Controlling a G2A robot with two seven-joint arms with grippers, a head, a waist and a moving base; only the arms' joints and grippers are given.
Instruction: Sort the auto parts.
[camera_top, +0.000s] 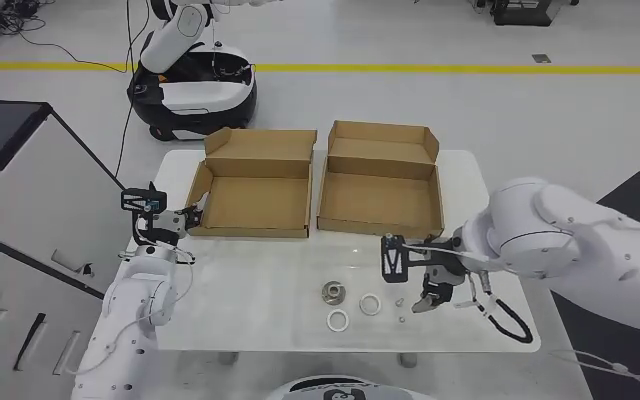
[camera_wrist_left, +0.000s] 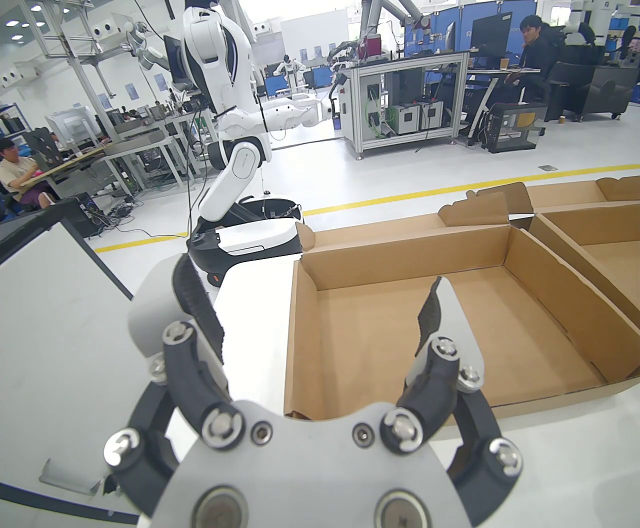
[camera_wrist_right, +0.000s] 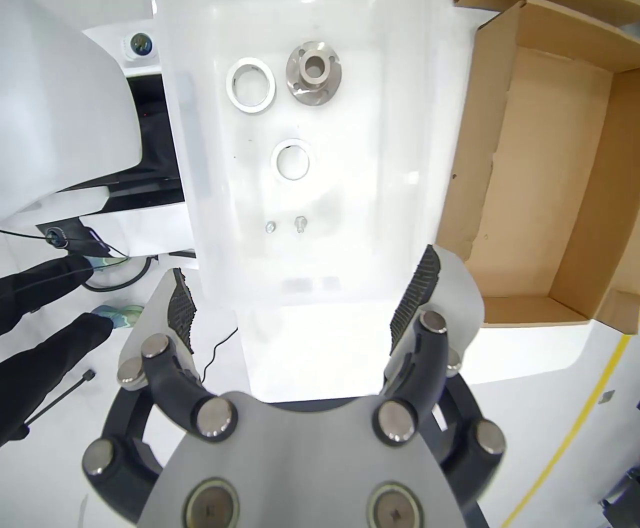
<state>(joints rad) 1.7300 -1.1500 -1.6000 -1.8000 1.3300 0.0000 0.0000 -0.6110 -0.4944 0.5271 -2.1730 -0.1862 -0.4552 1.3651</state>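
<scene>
Parts sit loose near the front of the surface (camera_top: 260, 290): a metal flange (camera_wrist_right: 314, 72), two white rings (camera_wrist_right: 250, 85) beside it, and two small fasteners (camera_wrist_right: 300, 222) nearest the right jaws, which hang wide open and empty. Left jaws gape empty too, just beside the left cardboard box (camera_wrist_left: 450, 325).

This is a robotics lab: beyond the left gripper (camera_wrist_left: 312, 280) stand another white robot (camera_wrist_left: 225, 125) and metal workbenches (camera_wrist_left: 410, 95) loaded with monitors (camera_wrist_left: 492, 32) and control boxes (camera_wrist_left: 415, 117), and a yellow line (camera_wrist_left: 390, 199) crosses the floor (camera_wrist_left: 450, 160).
</scene>
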